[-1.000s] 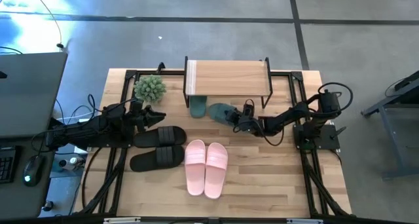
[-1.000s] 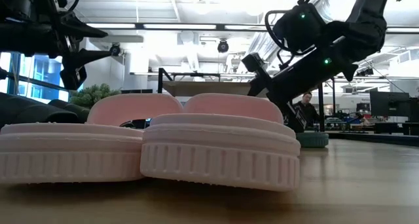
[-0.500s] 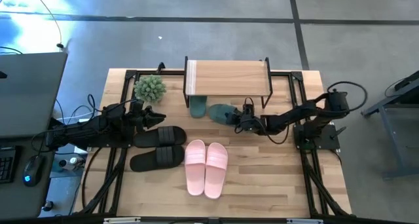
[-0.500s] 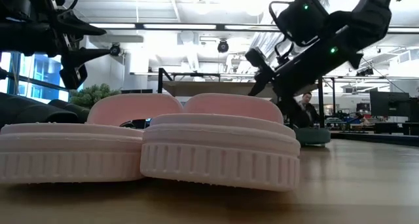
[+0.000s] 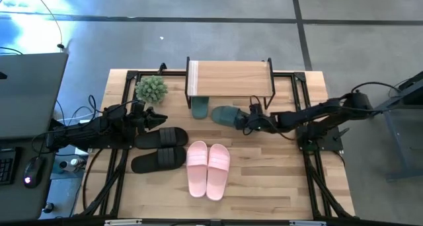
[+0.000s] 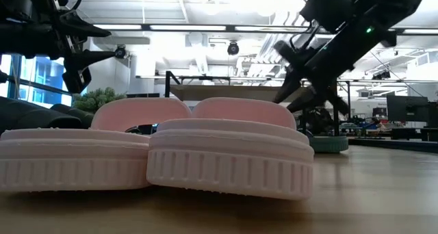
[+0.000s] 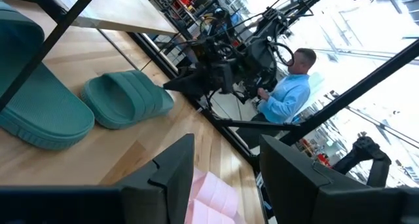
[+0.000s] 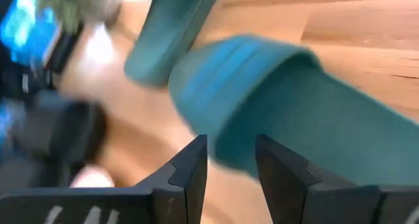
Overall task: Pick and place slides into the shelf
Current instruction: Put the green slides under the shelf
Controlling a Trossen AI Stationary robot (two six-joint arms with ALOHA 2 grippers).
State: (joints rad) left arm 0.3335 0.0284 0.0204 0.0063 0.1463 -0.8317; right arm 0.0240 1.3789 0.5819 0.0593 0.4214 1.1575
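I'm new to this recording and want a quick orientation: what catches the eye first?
The pale pink pair of slide sandals lies side by side mid-table, filling the low view. Behind it, the right end effector is at a dark green slide sandal just in front of the small wooden-topped shelf. The left end effector hovers open near the black slides.

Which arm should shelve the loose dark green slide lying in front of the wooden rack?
Right. The right gripper is already at the dark green slide, fingers open; the left gripper hovers over the black slides.
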